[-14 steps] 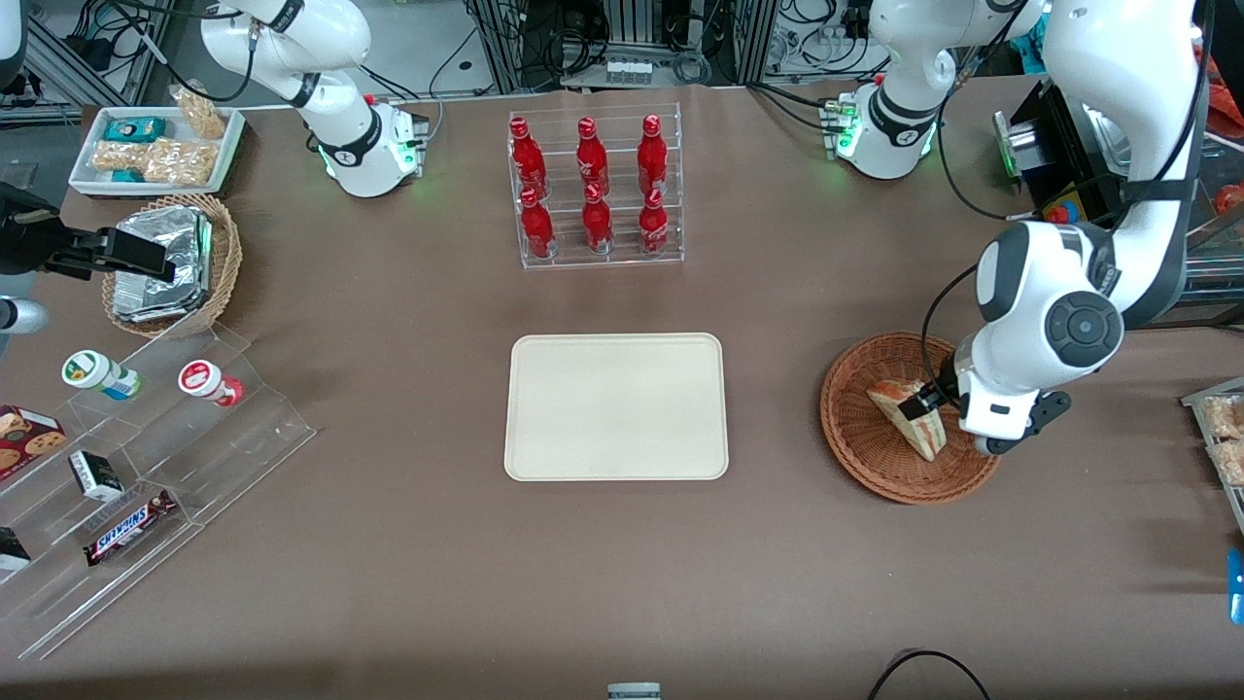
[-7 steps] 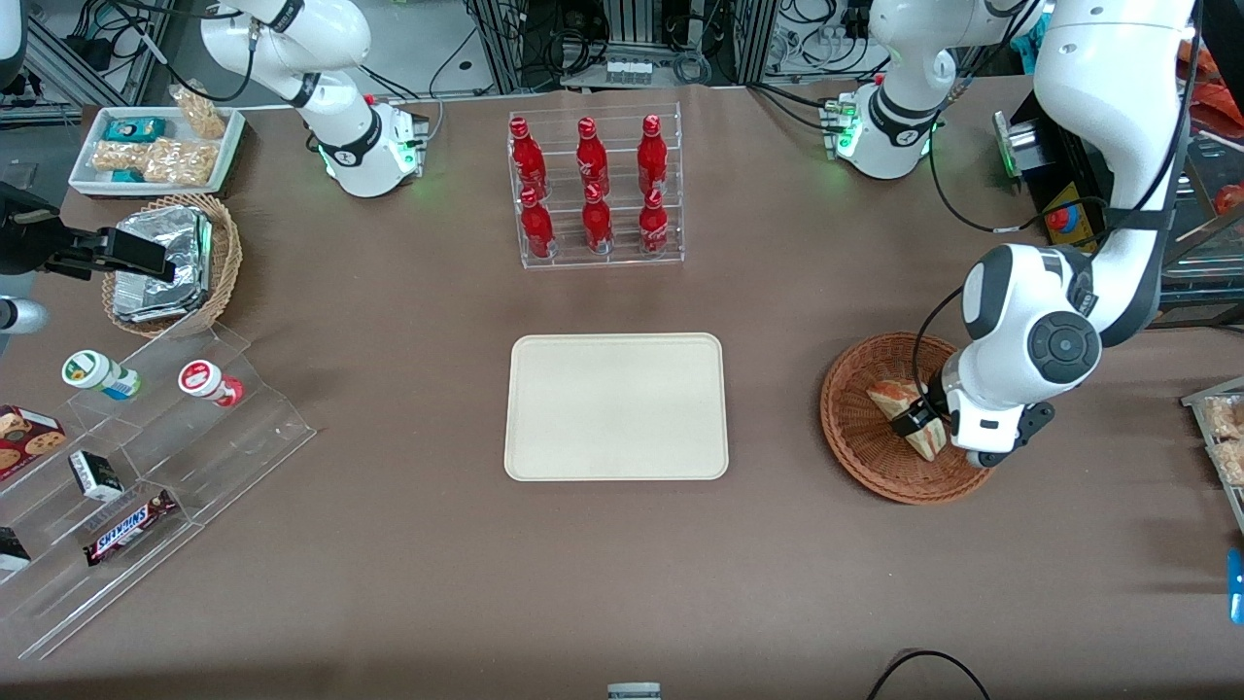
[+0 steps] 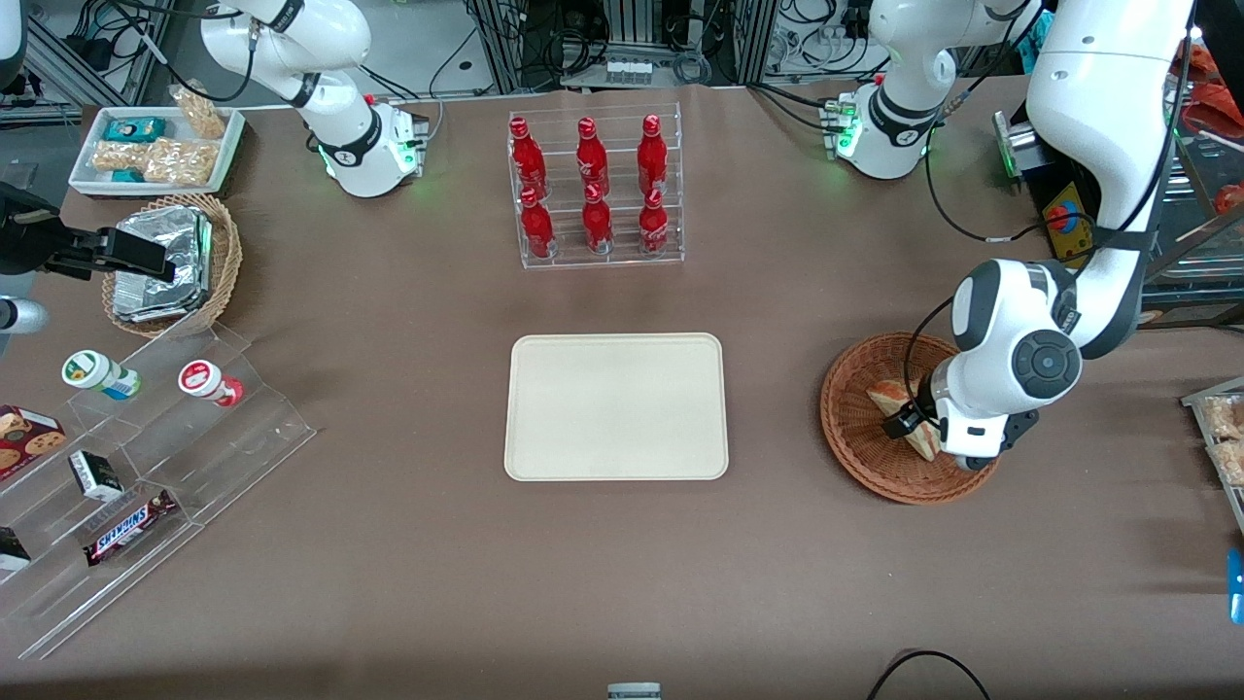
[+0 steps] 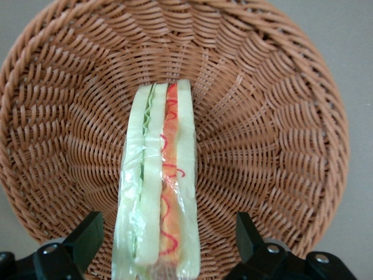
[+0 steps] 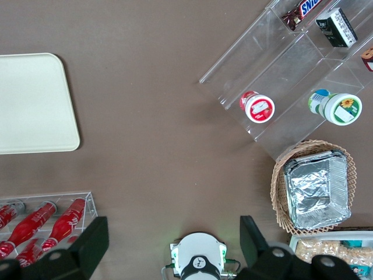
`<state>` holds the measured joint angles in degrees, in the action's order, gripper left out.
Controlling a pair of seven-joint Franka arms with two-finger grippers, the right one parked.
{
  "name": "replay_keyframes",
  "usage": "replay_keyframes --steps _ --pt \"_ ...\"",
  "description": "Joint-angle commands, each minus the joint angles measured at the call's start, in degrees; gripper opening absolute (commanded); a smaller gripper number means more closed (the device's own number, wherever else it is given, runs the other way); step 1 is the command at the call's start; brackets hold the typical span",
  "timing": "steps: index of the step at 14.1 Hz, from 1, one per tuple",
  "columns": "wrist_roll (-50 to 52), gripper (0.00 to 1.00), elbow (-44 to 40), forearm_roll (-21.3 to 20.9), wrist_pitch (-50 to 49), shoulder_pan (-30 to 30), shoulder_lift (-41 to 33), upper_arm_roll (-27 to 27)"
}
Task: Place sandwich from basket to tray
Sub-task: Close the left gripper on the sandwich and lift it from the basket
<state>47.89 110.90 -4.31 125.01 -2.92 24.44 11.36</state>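
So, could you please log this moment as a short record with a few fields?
sandwich: standing on edge in the basket, wrapped in clear film
gripper: open, low over the basket, one finger on each side of the sandwich, not touching it
tray: holds nothing, toward the parked arm's end from the basket
stage: pre-grasp, sandwich not lifted

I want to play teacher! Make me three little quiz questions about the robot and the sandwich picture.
1. True or false: the sandwich lies in the basket.
2. What is on the tray? A) the sandwich B) a bottle C) nothing
3. The gripper hangs over the basket with its jaws ____ on either side of the sandwich.

Key: 1 true. 2 C. 3 open.
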Motion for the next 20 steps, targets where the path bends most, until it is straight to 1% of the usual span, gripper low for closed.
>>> replay_keyframes --steps 1,2,3,4,5,6,8,9,12,16,18,20 --pt "1.15 1.00 0.19 -0.61 1.03 -0.33 0.95 0.15" --pt "1.50 1.00 0.10 -0.52 1.03 -0.33 1.13 0.15" --pt "2.03 0.91 -0.16 -0.52 1.03 -0.42 1.13 0.15" --pt "2.12 0.64 -0.16 -0.52 1.03 -0.42 1.13 0.15" --pt "2.30 0.46 -0.16 -0.43 1.03 -0.42 1.13 0.15" --pt "2.39 0.35 -0.16 -0.43 1.03 -0.42 0.96 0.15" --pt "3.96 0.18 -0.16 -0.43 0.94 -0.42 0.87 0.15" --pt "4.40 0.14 -0.16 -0.52 0.94 -0.42 0.87 0.15" --pt "3.97 0.14 -0.16 -0.61 0.41 -0.42 0.08 0.15" --pt "3.62 0.14 -0.60 -0.61 -1.26 0.28 -3.43 0.41" --pt "2.83 0.14 -0.60 -0.70 -1.96 2.73 -5.19 0.68" --pt "2.91 0.14 -0.77 -0.70 -2.23 7.64 -5.55 0.68"
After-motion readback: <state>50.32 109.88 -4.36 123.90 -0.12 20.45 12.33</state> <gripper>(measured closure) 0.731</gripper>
